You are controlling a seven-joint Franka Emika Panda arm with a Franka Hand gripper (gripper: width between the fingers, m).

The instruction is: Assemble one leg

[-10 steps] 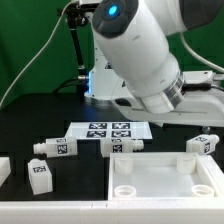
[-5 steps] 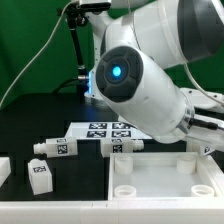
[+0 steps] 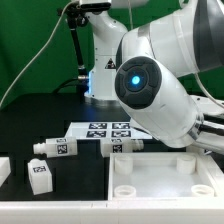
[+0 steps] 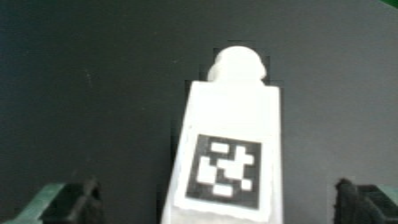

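From the wrist view, my end effector is spread apart, one finger on each side of the leg. The leg lies flat on the dark surface, stub end pointing away. My worry is an uneven close: one finger touching first could skew the leg or push it along. The arm blocks the exterior view, so I couldn't check.

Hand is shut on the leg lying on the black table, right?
No. The wrist view shows the hand open, its fingers clear of the leg on both sides. The leg does lie on the black table.
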